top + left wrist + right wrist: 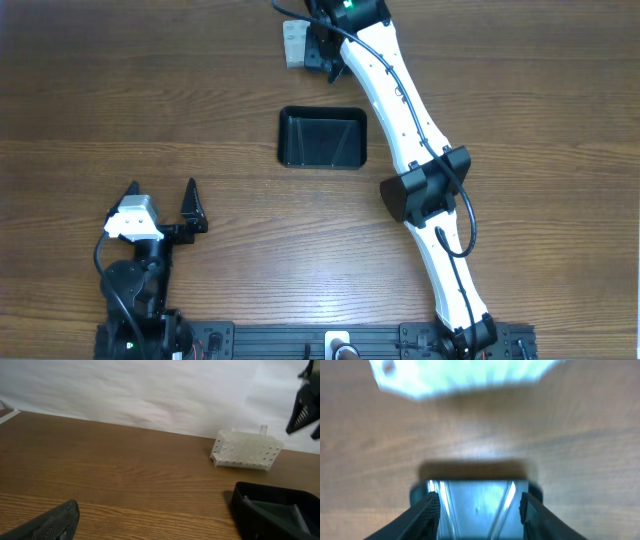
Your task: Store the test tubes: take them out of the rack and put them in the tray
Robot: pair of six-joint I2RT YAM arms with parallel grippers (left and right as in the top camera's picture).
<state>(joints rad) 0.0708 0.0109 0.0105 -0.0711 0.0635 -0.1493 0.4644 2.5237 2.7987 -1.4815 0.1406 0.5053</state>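
The white perforated rack (294, 45) stands at the table's far edge, and one clear test tube (263, 429) sticks up from its right end. The black tray (322, 137) lies mid-table in front of the rack, and I cannot tell whether it holds tubes. My right gripper (325, 52) hangs lifted beside the rack's right end. It is open in its wrist view (477, 502) with nothing between its fingers, looking down at the tray (476, 480) and the rack (460, 375). My left gripper (162, 190) rests open near the front left, far from both.
Bare wooden tabletop surrounds the tray. The right arm's white links (400, 110) stretch diagonally along the tray's right side. A pale wall (150, 390) stands behind the rack.
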